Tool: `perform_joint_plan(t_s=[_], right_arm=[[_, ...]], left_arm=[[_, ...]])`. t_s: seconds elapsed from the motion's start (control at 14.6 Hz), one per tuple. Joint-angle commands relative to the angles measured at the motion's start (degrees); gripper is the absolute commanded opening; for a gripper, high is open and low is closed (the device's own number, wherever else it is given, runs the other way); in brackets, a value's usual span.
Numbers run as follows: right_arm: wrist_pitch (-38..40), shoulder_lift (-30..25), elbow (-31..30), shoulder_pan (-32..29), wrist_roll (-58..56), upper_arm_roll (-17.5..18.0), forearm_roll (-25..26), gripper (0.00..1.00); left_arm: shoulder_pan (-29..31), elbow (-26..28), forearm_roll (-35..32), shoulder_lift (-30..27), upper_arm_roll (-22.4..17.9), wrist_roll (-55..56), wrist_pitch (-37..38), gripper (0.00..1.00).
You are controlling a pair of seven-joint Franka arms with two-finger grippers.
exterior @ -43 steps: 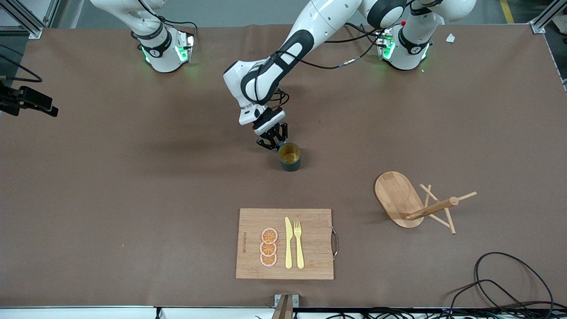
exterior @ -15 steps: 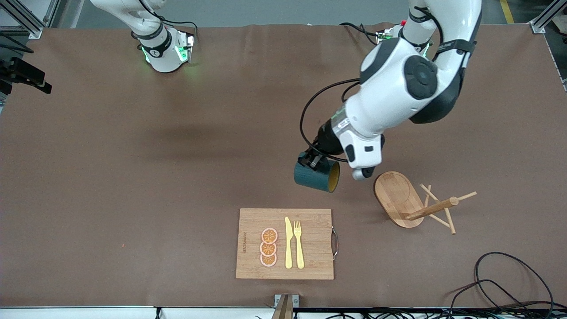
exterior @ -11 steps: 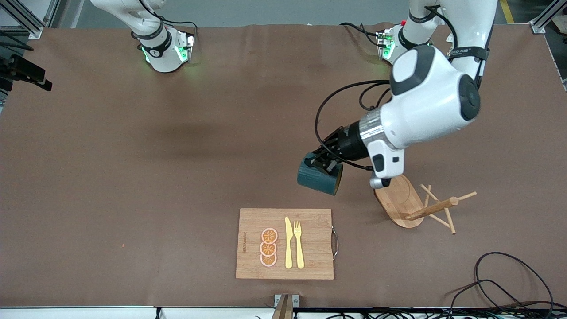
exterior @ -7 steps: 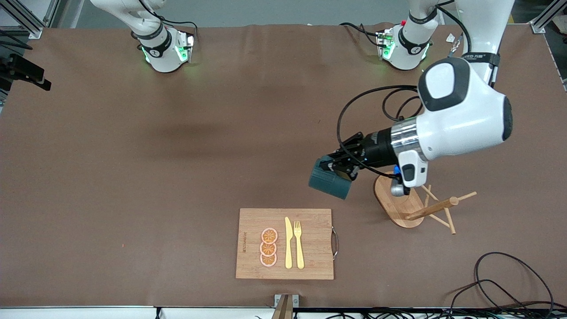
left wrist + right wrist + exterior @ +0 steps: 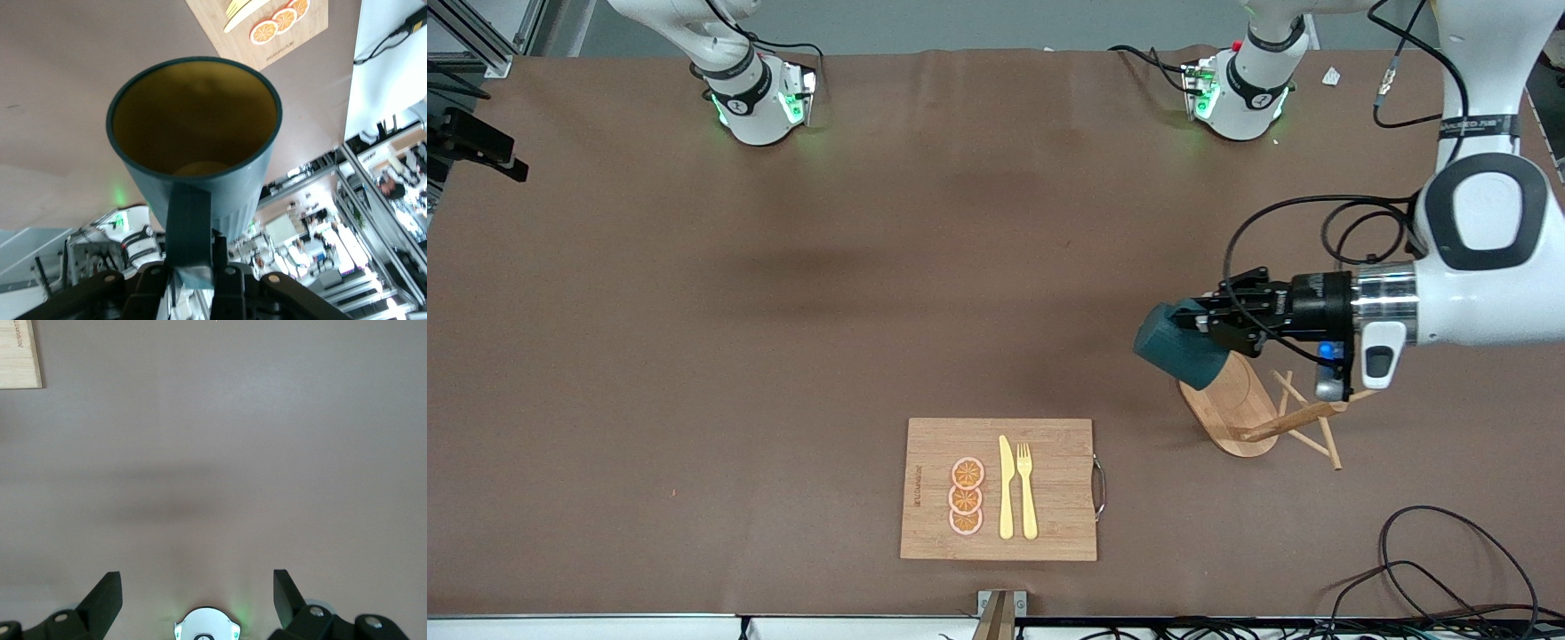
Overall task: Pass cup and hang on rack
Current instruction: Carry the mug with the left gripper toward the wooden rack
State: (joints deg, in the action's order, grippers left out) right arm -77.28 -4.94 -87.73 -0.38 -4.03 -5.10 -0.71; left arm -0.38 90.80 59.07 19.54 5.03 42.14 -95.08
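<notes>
The cup [image 5: 1178, 351], a dark teal ribbed mug, hangs on its side in the air over the edge of the rack's oval base [image 5: 1232, 409]. My left gripper [image 5: 1199, 322] is shut on the cup's loop handle [image 5: 189, 227]. The left wrist view looks into the cup's yellowish inside [image 5: 193, 127], with the left gripper [image 5: 190, 277] clamped on the handle. The rack [image 5: 1294, 418] stands upright, its post and thin pegs only seeming to lean toward the left arm's end of the table. My right gripper [image 5: 197, 587] waits open with nothing between its fingers, over bare mat near its own base [image 5: 207, 630].
A rectangular wooden cutting board [image 5: 999, 489] with orange slices, a yellow knife and a fork lies near the front edge, mid-table. Black cables [image 5: 1449, 560] loop at the front corner by the left arm's end. The two arm bases [image 5: 751, 98] [image 5: 1240, 93] stand along the back.
The left arm has carried the cup from mid-table toward its own end, to over the rack's base, and the wrist has turned level. The right gripper has stayed open but moved a little.
</notes>
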Motion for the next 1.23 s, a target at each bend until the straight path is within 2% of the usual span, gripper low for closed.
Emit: perform_joint_plan(t_s=[0.0,0.14,0.55,1.17], right_arm=[[-0.06,-0.95,-0.69,-0.50,0.16,0.45,0.27,1.00],[-0.06,-0.95,-0.60,-0.33,0.16,0.62,0.27,1.00],[-0.06,-1.04,-0.77,-0.32,0.07,0.62,0.71,1.00],[-0.06,-1.04,-0.77,0.03,0.07,0.71,0.71,1.00]], left_arm=[[2.48,6.56,3.42,-3.10,0.50,-6.86,2.00,0.00],[3.97,8.95,4.13,-3.37,0.50,-10.92,2.88,0.00],[9.86,9.13,3.95,-1.61,0.33,-17.34,9.37,0.00],[12.85,9.31,3.42,2.08,0.33,-25.08,10.00,0.01]])
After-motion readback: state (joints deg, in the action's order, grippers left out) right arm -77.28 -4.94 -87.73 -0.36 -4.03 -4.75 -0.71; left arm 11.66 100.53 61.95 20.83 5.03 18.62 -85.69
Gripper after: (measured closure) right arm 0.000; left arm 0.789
